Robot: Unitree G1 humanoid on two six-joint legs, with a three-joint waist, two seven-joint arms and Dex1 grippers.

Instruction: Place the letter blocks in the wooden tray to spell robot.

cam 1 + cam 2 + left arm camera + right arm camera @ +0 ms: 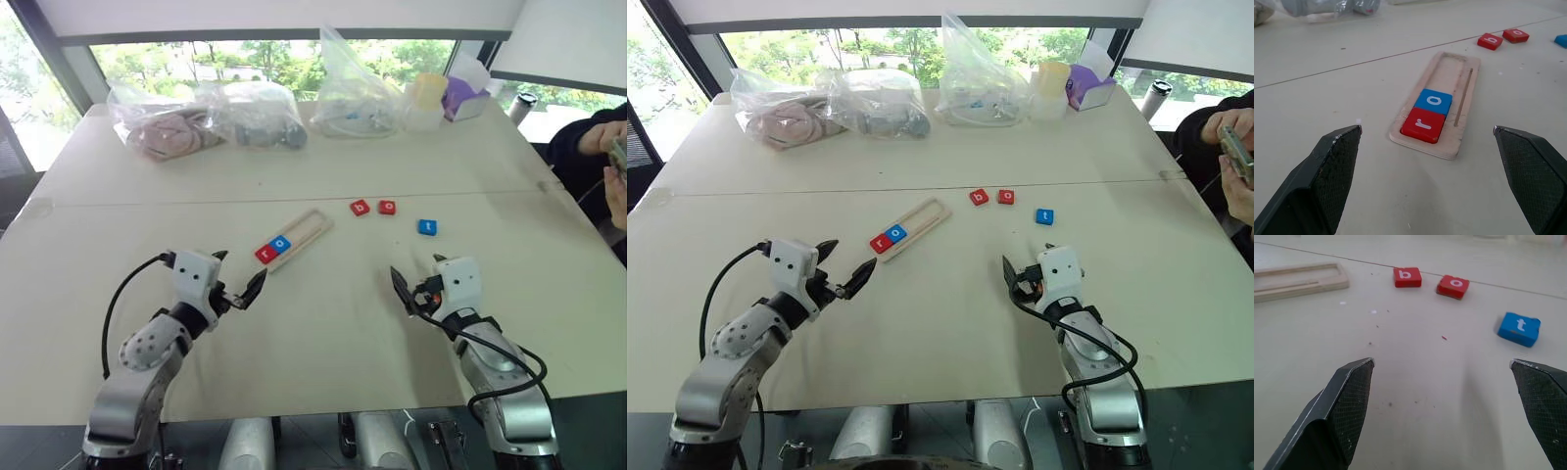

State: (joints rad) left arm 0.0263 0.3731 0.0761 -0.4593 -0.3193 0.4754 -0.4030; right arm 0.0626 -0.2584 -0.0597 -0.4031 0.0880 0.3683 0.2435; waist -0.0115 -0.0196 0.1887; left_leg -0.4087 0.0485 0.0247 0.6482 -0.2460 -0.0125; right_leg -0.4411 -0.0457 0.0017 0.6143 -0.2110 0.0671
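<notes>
wooden tray (1463, 98): red r (1423, 124), blue o (1433, 101) inside; both jaws spread, empty.

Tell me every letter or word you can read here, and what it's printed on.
"r": red block in the tray.
"o": blue block in the tray, next to it.
"b": red block on the table.
"o": red block beside it.
"t": blue block, loose.
Nothing else is readable.

5 letter blocks (273, 248), 1 wooden tray (306, 229)
</notes>
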